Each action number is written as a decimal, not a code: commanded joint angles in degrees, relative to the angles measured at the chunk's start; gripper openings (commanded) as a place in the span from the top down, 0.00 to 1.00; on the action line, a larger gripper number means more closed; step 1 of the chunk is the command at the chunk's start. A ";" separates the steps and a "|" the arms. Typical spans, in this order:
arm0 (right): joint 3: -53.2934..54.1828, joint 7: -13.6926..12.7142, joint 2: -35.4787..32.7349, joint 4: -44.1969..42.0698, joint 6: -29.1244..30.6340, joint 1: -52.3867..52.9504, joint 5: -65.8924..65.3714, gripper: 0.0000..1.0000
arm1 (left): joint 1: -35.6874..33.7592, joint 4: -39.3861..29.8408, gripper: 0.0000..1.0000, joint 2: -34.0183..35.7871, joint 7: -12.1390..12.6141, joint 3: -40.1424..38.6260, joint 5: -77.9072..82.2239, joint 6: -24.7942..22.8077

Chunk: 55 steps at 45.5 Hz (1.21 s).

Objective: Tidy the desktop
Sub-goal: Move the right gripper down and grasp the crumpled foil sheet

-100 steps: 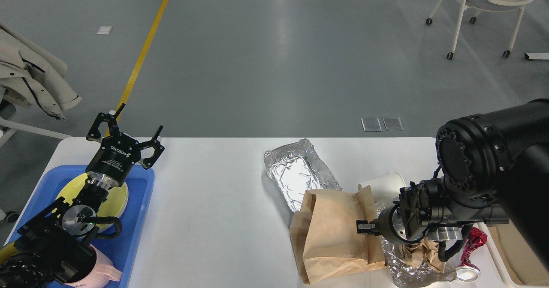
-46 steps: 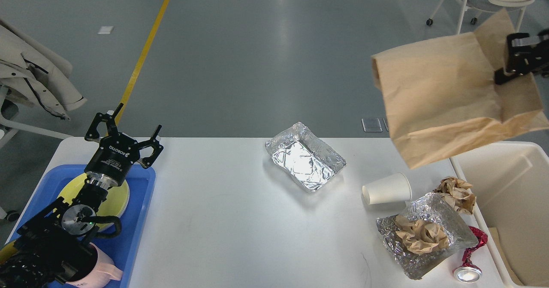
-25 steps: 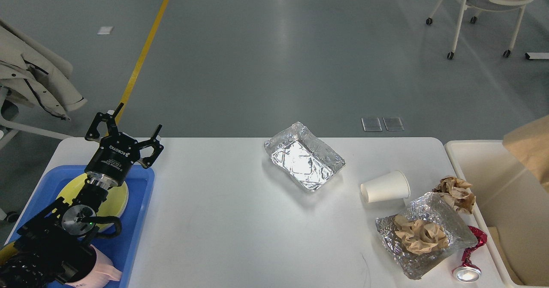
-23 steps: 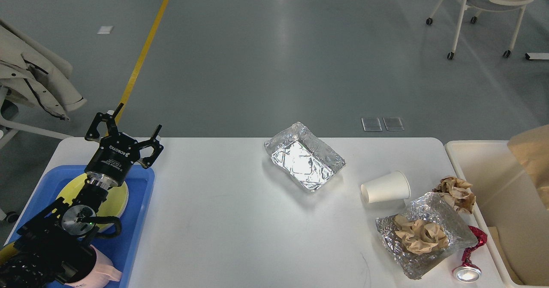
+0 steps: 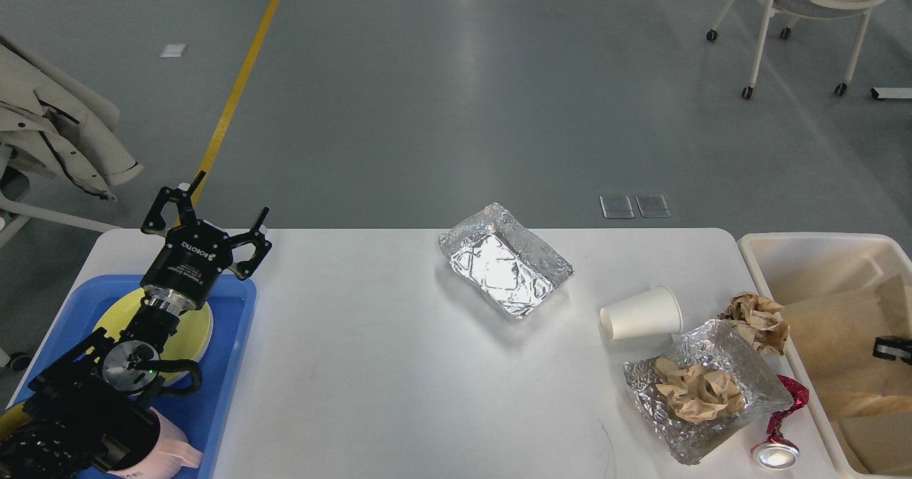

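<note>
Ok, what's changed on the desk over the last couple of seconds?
The brown paper bag went from the desktop, lifted rightward by the right pincer, into the cream bin. Whether it is released is unclear. Left pincer, foil trays, paper cup stayed put.

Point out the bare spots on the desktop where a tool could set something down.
The desktop is bare between the blue tray and the empty foil tray, and along the near edge below it. The right end is crowded: paper cup, foil with crumpled paper, red wrapper.
</note>
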 commanded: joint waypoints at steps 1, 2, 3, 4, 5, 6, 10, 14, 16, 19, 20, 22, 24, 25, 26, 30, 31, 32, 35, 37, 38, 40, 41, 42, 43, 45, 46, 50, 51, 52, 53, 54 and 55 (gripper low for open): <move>1.06 0.05 1.63 0.13 0.53 1.48 0.14 0.00 | -0.01 0.00 0.00 0.01 0.00 0.00 0.00 0.01; 1.06 0.13 1.80 0.48 0.70 2.71 0.05 0.00 | -0.01 0.00 0.00 0.01 0.00 0.00 0.00 0.01; 1.06 0.13 1.80 0.84 0.88 4.11 -0.47 0.00 | -0.01 0.00 0.00 0.01 0.00 0.00 0.00 0.01; 1.06 0.22 1.89 1.10 1.14 5.95 -0.74 0.00 | -0.01 0.00 0.00 0.01 0.00 0.00 0.00 0.01; 0.97 0.31 1.98 1.28 1.41 7.89 -0.83 0.00 | -0.01 0.00 0.00 -0.08 0.00 0.00 0.00 0.01; 1.06 0.40 1.98 1.63 1.93 9.73 -1.00 0.00 | -0.01 0.00 0.00 0.01 0.00 0.00 0.00 0.01; 0.19 0.84 1.28 5.48 6.14 19.22 -3.01 0.00 | -0.01 0.00 0.00 0.01 0.00 0.00 0.00 0.01; -1.14 1.10 -0.74 12.42 13.69 32.22 -8.20 0.00 | -0.01 0.00 0.00 0.01 0.00 0.00 0.00 0.01; -1.05 1.28 -1.18 22.24 18.71 45.38 -11.71 0.00 | -0.01 0.00 0.00 0.01 0.00 0.00 0.00 0.01; -1.75 1.19 -1.36 35.42 21.79 59.45 -15.14 0.00 | -0.01 0.00 0.00 -0.08 0.00 0.00 0.00 0.01; -1.84 1.10 -1.27 40.08 22.58 64.02 -16.54 0.00 | -0.01 0.00 0.00 0.01 0.00 0.00 0.08 0.01; -1.93 1.01 -0.57 48.61 23.73 73.08 -19.62 0.00 | -0.01 0.00 0.00 0.01 0.00 0.00 0.00 0.01; -1.93 0.66 1.00 56.17 24.96 80.99 -22.35 0.00 | -0.01 0.00 0.00 0.01 0.00 0.00 0.00 0.01; -1.93 0.57 2.14 59.78 25.49 84.42 -23.49 0.00 | -0.01 0.00 0.00 0.01 0.00 0.00 0.00 0.01; -1.93 0.57 3.11 63.03 26.01 87.50 -24.72 0.00 | -0.01 0.00 0.00 0.01 0.00 0.00 0.00 0.01; -2.02 0.57 6.81 76.58 30.58 100.26 -30.44 0.00 | -0.01 0.00 0.00 0.01 0.00 0.00 0.00 0.01; -1.93 0.75 7.42 78.43 32.07 102.37 -31.14 0.00 | -0.01 0.00 0.00 0.01 0.00 0.00 0.00 0.01; -1.84 0.92 8.04 79.93 34.00 104.22 -31.32 0.00 | -0.01 0.00 0.00 -0.08 0.00 0.00 0.00 0.01; -1.05 1.54 9.10 84.23 40.67 110.71 -31.24 0.00 | -0.01 0.00 0.00 -0.08 0.00 0.00 0.00 0.01; -0.44 2.50 9.36 86.35 44.98 114.50 -31.24 0.00 | -0.01 0.00 0.00 0.01 0.00 0.00 0.00 0.01; -0.17 3.03 9.45 87.14 46.66 115.91 -31.24 0.00 | -0.01 0.00 0.00 0.01 0.00 0.00 0.00 0.01; 0.36 4.00 9.28 88.37 49.12 117.76 -31.15 0.00 | 0.08 0.00 0.00 0.01 0.00 0.00 0.00 0.01; 0.36 4.18 9.19 88.81 49.83 118.20 -31.15 0.00 | -0.01 0.00 0.00 0.01 0.00 0.00 0.00 0.01; 0.36 4.18 9.01 89.08 50.36 118.64 -31.15 0.00 | -0.01 0.00 0.00 -0.08 0.00 0.00 0.00 0.01; 0.27 4.26 8.92 89.17 50.62 118.65 -31.15 0.00 | 0.08 0.00 0.00 0.01 0.00 0.00 0.00 0.01; -0.26 4.27 8.66 89.17 50.71 118.65 -31.06 0.00 | -0.01 0.00 0.00 0.01 0.00 0.00 0.00 0.01; -0.52 4.27 8.40 89.17 50.71 118.47 -31.06 0.00 | -0.01 0.00 0.00 -0.08 0.00 0.00 0.00 0.01; -1.48 4.00 7.08 89.17 49.31 116.55 -31.06 0.00 | -0.01 0.00 0.00 -0.08 0.00 0.00 0.00 0.01; -1.84 3.91 6.90 89.08 48.44 115.32 -31.06 0.00 | -0.01 0.00 0.00 0.01 0.00 0.00 0.00 0.01; -2.27 3.74 6.90 89.08 47.04 113.92 -31.06 0.00 | -0.01 0.00 0.00 -0.08 0.00 0.00 0.00 0.01; -2.63 3.74 6.90 88.99 45.46 112.16 -31.06 0.00 | -0.01 0.00 0.00 -0.08 0.00 0.00 0.00 0.01; -2.98 3.56 6.90 88.82 43.35 110.40 -31.06 0.00 | -0.01 0.00 0.00 -0.08 0.00 0.00 0.00 0.01; -3.33 3.48 6.90 88.64 40.90 108.38 -31.15 0.00 | -0.01 0.00 0.00 -0.08 0.00 0.00 0.00 0.01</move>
